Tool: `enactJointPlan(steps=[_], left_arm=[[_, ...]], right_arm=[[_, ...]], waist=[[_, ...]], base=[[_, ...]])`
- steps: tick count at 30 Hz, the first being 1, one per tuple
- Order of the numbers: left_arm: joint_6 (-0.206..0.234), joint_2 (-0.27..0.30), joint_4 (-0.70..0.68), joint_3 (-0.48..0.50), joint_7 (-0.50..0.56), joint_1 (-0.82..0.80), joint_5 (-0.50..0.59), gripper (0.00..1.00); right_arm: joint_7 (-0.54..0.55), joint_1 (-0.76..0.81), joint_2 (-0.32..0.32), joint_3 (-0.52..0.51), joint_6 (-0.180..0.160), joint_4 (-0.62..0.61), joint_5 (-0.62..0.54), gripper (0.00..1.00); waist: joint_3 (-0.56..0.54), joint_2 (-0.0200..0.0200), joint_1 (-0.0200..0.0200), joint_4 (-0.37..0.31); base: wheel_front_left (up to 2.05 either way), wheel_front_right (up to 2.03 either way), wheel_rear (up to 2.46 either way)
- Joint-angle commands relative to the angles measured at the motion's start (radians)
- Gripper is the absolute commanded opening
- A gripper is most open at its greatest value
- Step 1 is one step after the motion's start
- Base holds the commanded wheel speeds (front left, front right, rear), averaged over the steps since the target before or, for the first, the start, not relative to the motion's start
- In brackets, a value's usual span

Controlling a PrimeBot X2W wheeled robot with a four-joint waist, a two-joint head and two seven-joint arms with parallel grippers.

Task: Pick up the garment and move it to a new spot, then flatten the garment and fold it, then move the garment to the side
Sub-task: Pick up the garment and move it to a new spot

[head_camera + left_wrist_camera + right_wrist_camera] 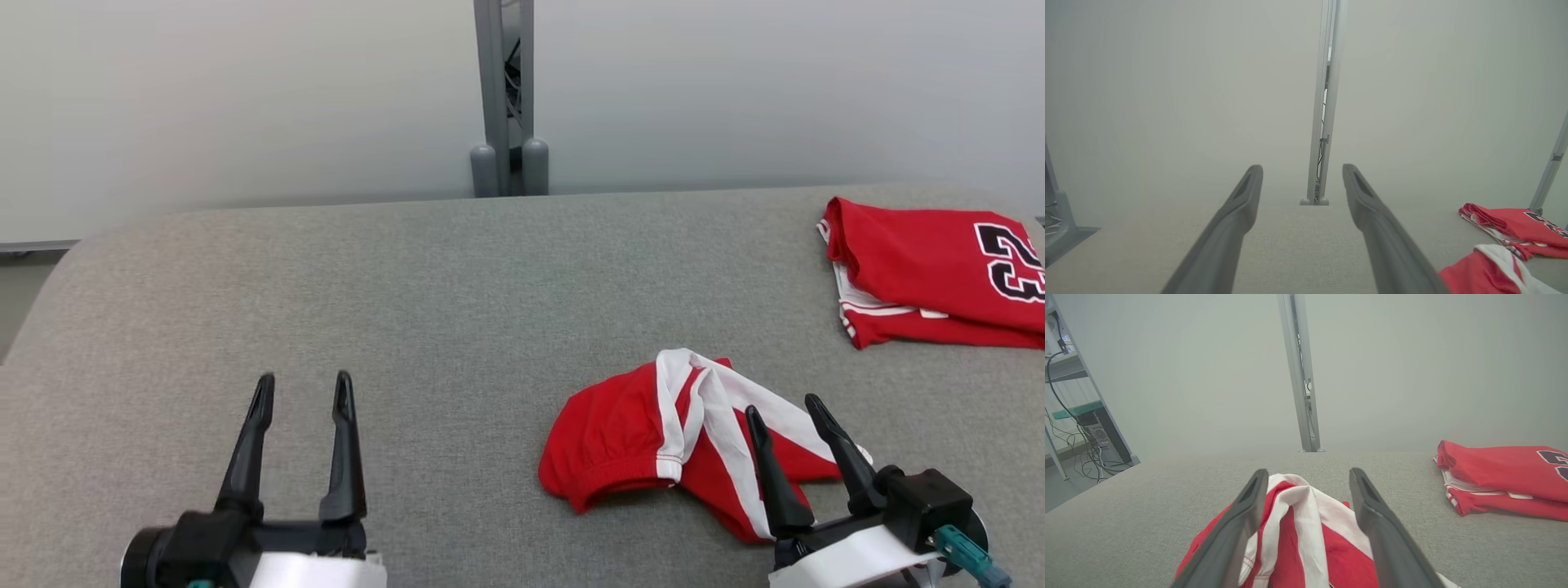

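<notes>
You lose the folded jersey (931, 273) at the head view's right edge, where its dark number is cut off. The right gripper (782, 406) hides the garment's (637, 441) near right part. The left wrist view is hazy. The grey fabric-covered table (408, 310) runs back to a pale wall (245, 98), with a grey post (504, 98) at its far edge. The garment lies bunched on the table's right half, towards the robot. It is red with broad white bands and well apart from the jersey. The right gripper's fingers stand wide over it; whether they touch the cloth you cannot tell. The left gripper (304, 380) is also spread wide, empty, over bare table.
</notes>
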Motion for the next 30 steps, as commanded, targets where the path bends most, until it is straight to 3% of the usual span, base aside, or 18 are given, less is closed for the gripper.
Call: enactJointPlan(steps=[1,13,19,30], left_arm=[[-0.016,-0.010,0.004,0.024,-0.001,0.028,0.012,1.00],[-0.139,-0.076,0.076,0.101,-0.001,0.157,0.148,1.00],[-0.177,-0.093,0.096,0.116,-0.001,0.180,0.192,1.00],[-0.202,-0.111,0.141,0.129,-0.001,0.188,0.209,1.00]], right_arm=[[0.000,0.016,-0.005,-0.006,0.000,-0.009,0.003,1.00],[0.000,0.125,-0.005,-0.033,0.000,-0.043,-0.008,1.00],[0.000,0.141,-0.005,-0.029,0.000,-0.046,-0.007,1.00],[0.000,0.143,-0.005,-0.030,0.000,-0.033,-0.013,1.00]], waist=[[-0.018,-0.0001,0.0000,0.016],[-0.063,-0.0001,0.0000,0.040],[-0.073,-0.0001,0.0000,0.043],[-0.094,-0.0001,0.0000,0.046]], base=[[0.00,0.00,0.00],[0.00,0.00,0.00],[0.00,0.00,0.00],[0.00,0.00,0.00]])
